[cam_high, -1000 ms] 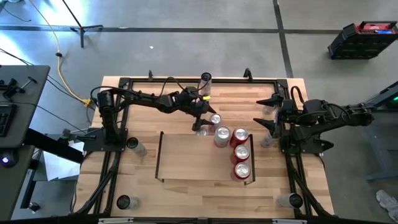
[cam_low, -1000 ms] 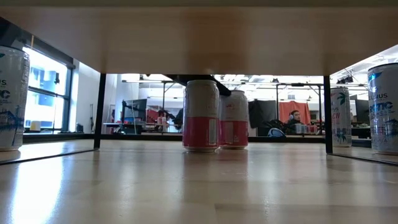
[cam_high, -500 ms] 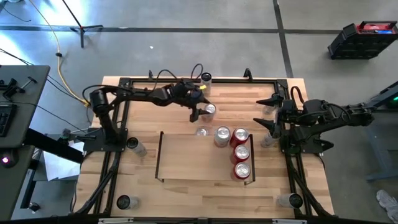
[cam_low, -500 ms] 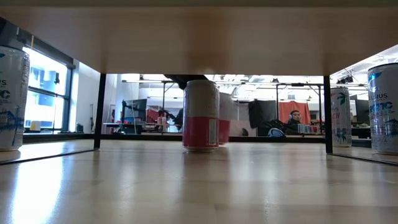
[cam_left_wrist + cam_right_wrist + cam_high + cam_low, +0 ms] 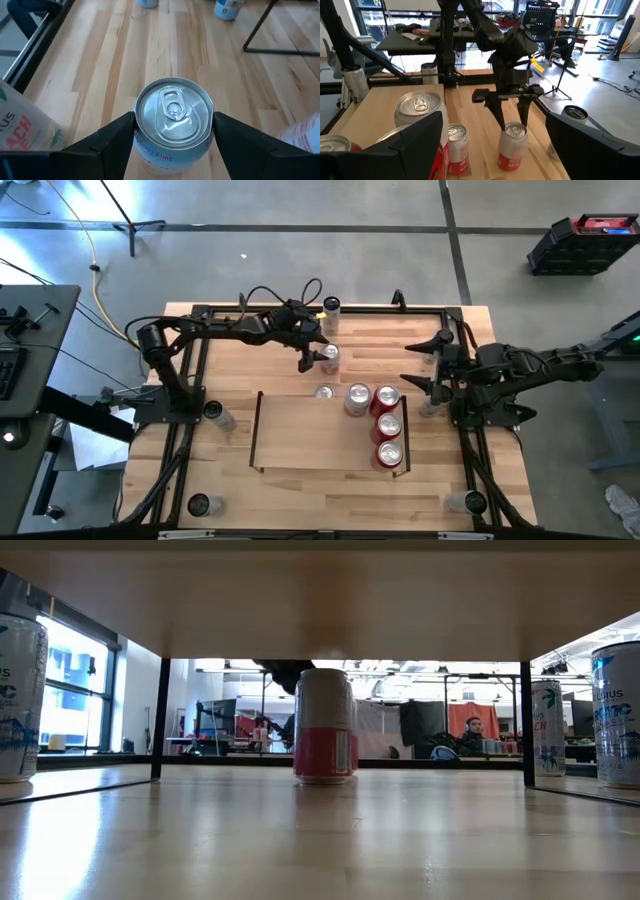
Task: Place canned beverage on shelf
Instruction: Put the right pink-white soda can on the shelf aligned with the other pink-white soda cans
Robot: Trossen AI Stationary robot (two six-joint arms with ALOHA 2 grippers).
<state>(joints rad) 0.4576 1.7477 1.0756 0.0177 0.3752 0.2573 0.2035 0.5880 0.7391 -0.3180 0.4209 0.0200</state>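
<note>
My left gripper (image 5: pixel 316 356) is shut on a pink-and-white canned beverage (image 5: pixel 329 358), a short way beyond the shelf's far rail. The right wrist view shows that can (image 5: pixel 513 147) upright under the fingers. The shelf (image 5: pixel 300 435) is a light-wood bay with thin black rails. A pink can (image 5: pixel 357 398) and three red cans (image 5: pixel 388 426) stand along its right side. One small can (image 5: pixel 324 392) stands at its far rail. My right gripper (image 5: pixel 418 367) waits open at the table's right side, with nothing between its fingers. My left gripper pinches the can's upper wall just below the rim (image 5: pixel 137 131) between its two fingers, one on each side. The fingers (image 5: pixel 499 114) slant down onto it from above. The can stays upright; whether its base touches the table I cannot tell.
Another can (image 5: pixel 331 307) stands at the table's far edge behind the left gripper. Cans stand by the frame's corners (image 5: pixel 213 412), (image 5: pixel 198 505), (image 5: pixel 467 502). The shelf's left and middle parts are bare wood. In the low view one can (image 5: pixel 323 725) stands in front.
My left gripper has carried the can toward the table's far edge and to the left, away from the cans at the shelf's far rail. The can has stayed upright. In the low view it has slid behind the front can.
</note>
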